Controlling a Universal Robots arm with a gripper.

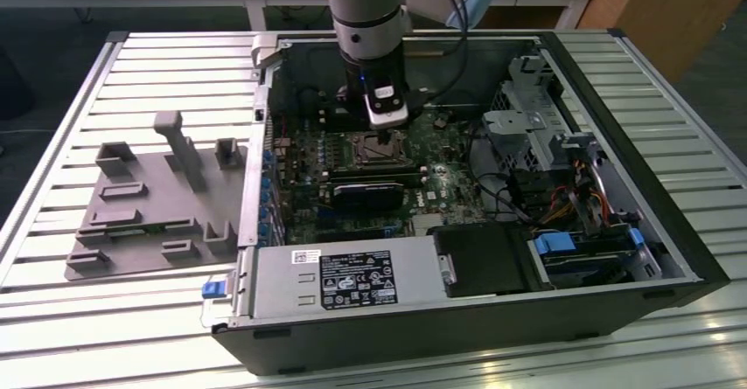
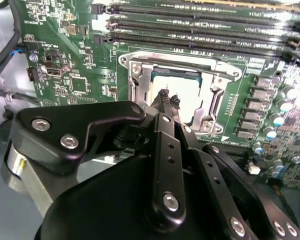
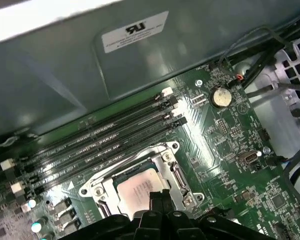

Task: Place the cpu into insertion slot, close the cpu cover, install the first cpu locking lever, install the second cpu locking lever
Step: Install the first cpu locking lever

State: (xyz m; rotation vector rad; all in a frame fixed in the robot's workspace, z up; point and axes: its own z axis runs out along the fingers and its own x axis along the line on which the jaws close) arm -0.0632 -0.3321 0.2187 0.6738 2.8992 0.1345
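Silvery-grey cpu [image 2: 177,92] sits flat in the socket on the green board [image 3: 225,140], seen in both wrist views. The cover [image 2: 140,82], a thin metal frame, lies down around it w/ the chip top showing through its open centre. Gripper [image 2: 166,97] hangs right over the socket, black fingertips pressed together at the chip's near edge, clenched w/ nothing between them; can't tell if the tips touch the chip. In the first wrist view the fingers [image 3: 157,200] cover the near side of the cpu [image 3: 137,187] and cover [image 3: 172,172]. Long dark memory slots [image 3: 110,132] run just beside the socket. In the exterior view the arm [image 1: 367,22] reaches down into the open pc case [image 1: 607,170], gripper [image 1: 386,114] above the socket. Grey fixture [image 1: 152,205] lies on the slatted table [image 1: 70,127] at the exterior view's left, apart from the case
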